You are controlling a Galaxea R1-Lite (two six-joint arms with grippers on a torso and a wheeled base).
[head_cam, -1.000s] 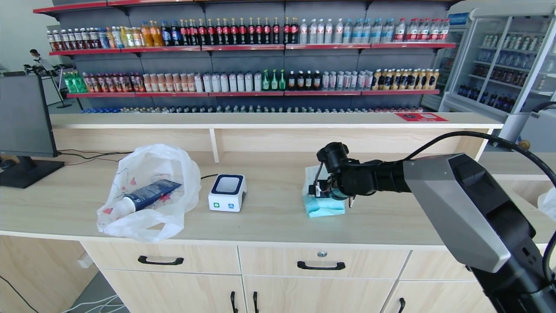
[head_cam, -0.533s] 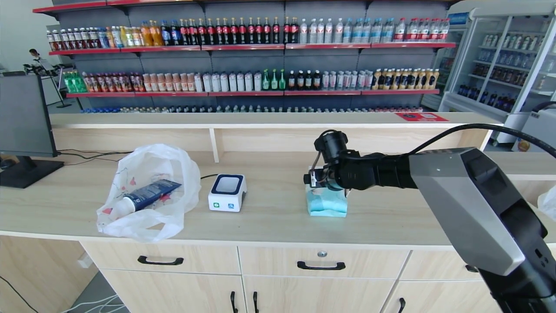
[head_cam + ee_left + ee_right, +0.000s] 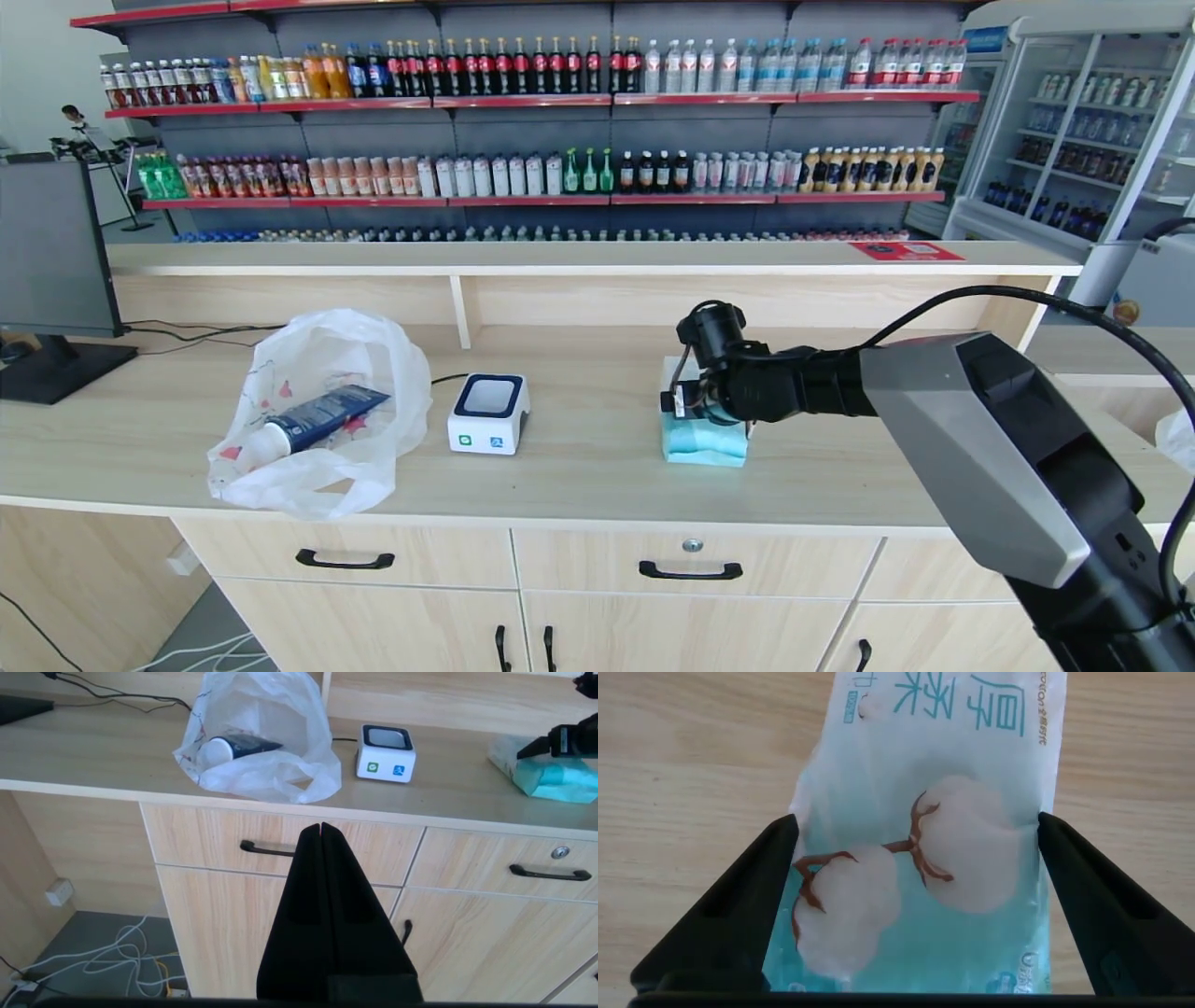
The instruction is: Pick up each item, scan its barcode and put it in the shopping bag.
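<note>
The right gripper (image 3: 915, 826) is sitting down over the teal pack (image 3: 705, 448), which is lying flat on the bench (image 3: 579, 476). The pack is off to the right of the scanner (image 3: 489, 413) and well apart from it. From the wrist camera, the gripper's jaws are standing wide, about as wide as the pack itself. Its black fingers (image 3: 738, 905) are standing open along the pack's two long sides, so the pack is filling the whole gap between them. The pack is showing its printed face up, with two white cotton bolls on a brown twig. It's looking like it's resting on the wood rather than hanging in the air.

The shopping bag (image 3: 373, 355) is slumping on the bench on the other side of the scanner, just beside it, with its mouth gaping toward the front edge. A dark blue tube (image 3: 327, 413) with a white cap is lying inside, cap end pointing toward the bench's front left.

The left gripper (image 3: 320, 831) is hanging low in front of the drawers (image 3: 187, 831), below the bench top. Its jaws are pressing fully together and it's holding nothing.

A dark monitor (image 3: 51, 252) is standing at the far left end of the bench, and shelves (image 3: 523, 201) of bottled drinks are running along the wall behind.
</note>
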